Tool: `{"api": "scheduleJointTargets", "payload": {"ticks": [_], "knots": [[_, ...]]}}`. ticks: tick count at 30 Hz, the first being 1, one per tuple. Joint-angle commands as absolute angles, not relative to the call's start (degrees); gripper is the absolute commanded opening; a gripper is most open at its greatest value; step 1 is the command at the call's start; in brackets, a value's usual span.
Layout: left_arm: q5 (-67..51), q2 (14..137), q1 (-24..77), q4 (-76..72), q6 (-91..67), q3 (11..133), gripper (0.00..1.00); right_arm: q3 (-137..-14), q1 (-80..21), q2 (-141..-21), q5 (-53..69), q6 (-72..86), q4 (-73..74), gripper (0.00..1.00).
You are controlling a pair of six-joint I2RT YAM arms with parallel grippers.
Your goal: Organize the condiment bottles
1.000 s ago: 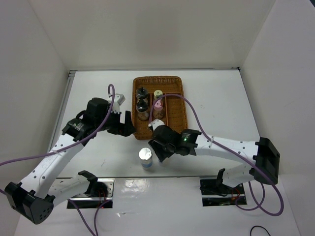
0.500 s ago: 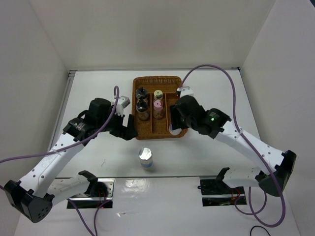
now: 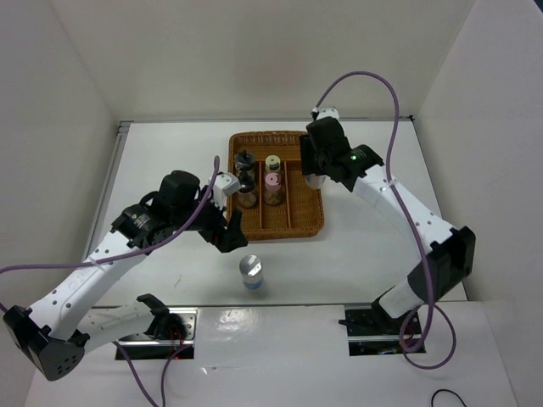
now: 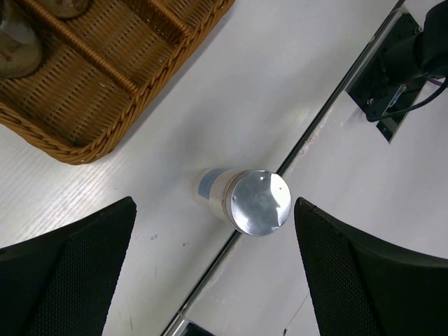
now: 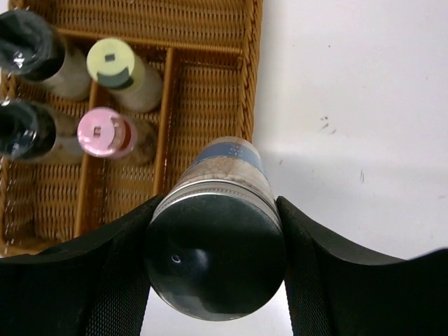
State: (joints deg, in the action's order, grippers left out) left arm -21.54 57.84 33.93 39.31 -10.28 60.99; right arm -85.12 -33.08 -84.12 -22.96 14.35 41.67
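Note:
A brown wicker tray (image 3: 305, 212) holds two black-capped jars (image 3: 244, 158) (image 3: 247, 181), a pale yellow-capped jar (image 3: 272, 161) and a pink-capped jar (image 3: 272, 180). My right gripper (image 3: 315, 175) is shut on a wide silver-capped jar (image 5: 213, 259) and holds it above the tray's right rim (image 5: 249, 84). The second silver-capped jar (image 3: 251, 270) stands on the table in front of the tray. My left gripper (image 3: 231, 231) is open above and just left of it. In the left wrist view the jar (image 4: 259, 203) lies between the spread fingers (image 4: 84, 259).
The tray's right compartment (image 5: 203, 105) shows bare wicker. A metal seam (image 4: 329, 105) crosses the table beside the standing jar. Two mounting plates with cables (image 3: 373, 326) sit at the near edge. White walls close in the table on three sides.
My right gripper carried the silver-capped jar from the tray's front edge back along the tray's right side. My left gripper moved right and nearer, toward the jar standing on the table.

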Motion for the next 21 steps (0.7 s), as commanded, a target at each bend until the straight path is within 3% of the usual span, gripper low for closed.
{"api": "scheduleJointTargets", "payload": {"ticks": [1, 11, 21], "knots": [[-22.1, 56.9, 34.7, 37.7, -7.4, 63.2, 0.99, -90.3, -31.5, -88.7, -21.4, 13.0, 31.6, 0.40], [-24.7, 57.0, 34.7, 35.9, -5.7, 63.2, 0.99, -101.9, -27.7, -103.8, -17.9, 10.5, 28.1, 0.40], [-24.7, 57.0, 35.2, 36.5, -4.0, 63.2, 0.99, -104.2, -27.2, -111.8, -17.3, 9.3, 27.0, 0.40]]}}
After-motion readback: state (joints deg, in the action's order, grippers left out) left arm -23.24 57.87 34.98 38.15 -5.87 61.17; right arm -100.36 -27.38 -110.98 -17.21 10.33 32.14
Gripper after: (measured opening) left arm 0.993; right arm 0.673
